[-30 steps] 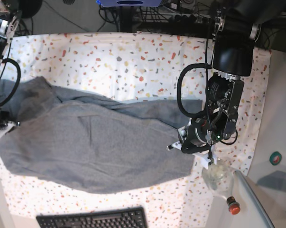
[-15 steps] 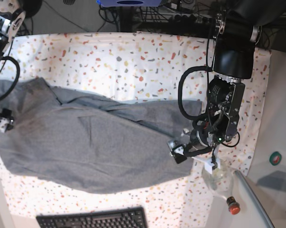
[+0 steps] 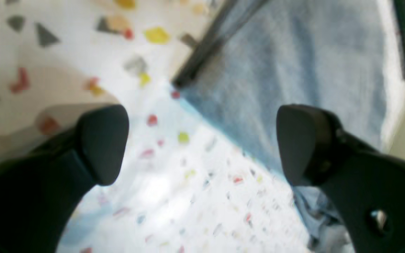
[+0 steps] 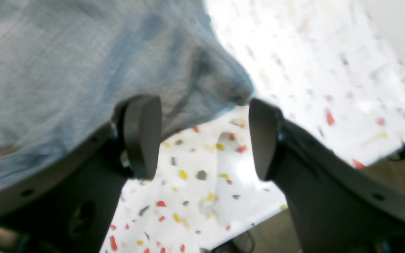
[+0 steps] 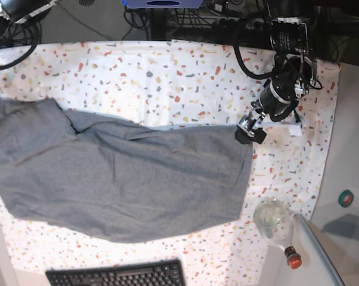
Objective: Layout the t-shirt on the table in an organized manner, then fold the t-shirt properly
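The grey t-shirt [image 5: 119, 179] lies spread over the left and middle of the speckled table [image 5: 185, 71], with folds along its far edge. My left gripper [image 5: 250, 130] hovers just off the shirt's far right corner. In the left wrist view it [image 3: 200, 144] stands open with nothing between its fingers, above the cloth beside the t-shirt's edge [image 3: 287, 70]. My right gripper [image 4: 202, 137] is also open and holds nothing. A corner of the t-shirt [image 4: 83, 52] lies just past its fingertips, over the table [image 4: 311, 70]. In the base view only the left gripper's fingers show.
A clear glass bottle [image 5: 274, 221] with a red cap lies at the table's near right corner. A black keyboard [image 5: 116, 275] sits at the front edge. Cables and dark equipment [image 5: 167, 15] run along the back. A plain grey surface [image 5: 349, 149] lies to the right.
Both grippers opened and let go of the t-shirt. The left arm drew back toward the far right; the right arm withdrew off the left edge. The shirt settled flatter.
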Tool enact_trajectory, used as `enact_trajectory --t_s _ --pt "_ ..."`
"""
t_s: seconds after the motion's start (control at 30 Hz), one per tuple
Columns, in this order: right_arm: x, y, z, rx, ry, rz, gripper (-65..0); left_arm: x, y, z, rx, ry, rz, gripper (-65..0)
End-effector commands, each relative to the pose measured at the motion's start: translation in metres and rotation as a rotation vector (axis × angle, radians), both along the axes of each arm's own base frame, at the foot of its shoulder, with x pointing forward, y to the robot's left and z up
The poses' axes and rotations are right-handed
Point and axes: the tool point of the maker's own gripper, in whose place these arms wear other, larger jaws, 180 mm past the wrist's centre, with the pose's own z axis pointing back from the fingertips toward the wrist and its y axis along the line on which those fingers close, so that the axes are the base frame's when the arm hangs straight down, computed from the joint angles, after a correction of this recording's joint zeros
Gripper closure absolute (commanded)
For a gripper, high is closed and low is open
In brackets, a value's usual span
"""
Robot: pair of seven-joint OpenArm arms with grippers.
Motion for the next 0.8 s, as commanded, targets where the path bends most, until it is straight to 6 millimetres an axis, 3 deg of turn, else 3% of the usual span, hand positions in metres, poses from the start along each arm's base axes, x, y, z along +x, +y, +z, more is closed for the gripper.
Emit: enact_trajectory --t_s 0.0,0.13,0.33,0.5,0.77 --pt "0.006 0.001 0.004 -0.002 -0.040 0.022 -41.0 0.010 0.002 0.010 0.007 -0.041 0.002 -63.8" --pt "-0.003 0.015 -0.026 0.123 -0.061 0.036 -42.5 0.017 -0.007 0.005 -0.011 -0.069 -0.049 -63.8" --pt "-0.008 0.010 -0.055 0.274 -0.112 -0.063 -42.5 0.029 -0.011 -0.016 -0.055 -0.026 -0.041 -63.8" --pt "0.013 -0.006 -0.069 0.333 -0.177 -0.118 -42.5 0.046 -0.016 -0.013 -0.069 -0.038 -0.047 -63.7" --pt "0.037 -0.023 -0.092 0.432 -0.238 -0.192 -42.5 0.044 -0.012 -0.015 -0.064 -0.029 -0.046 -62.9"
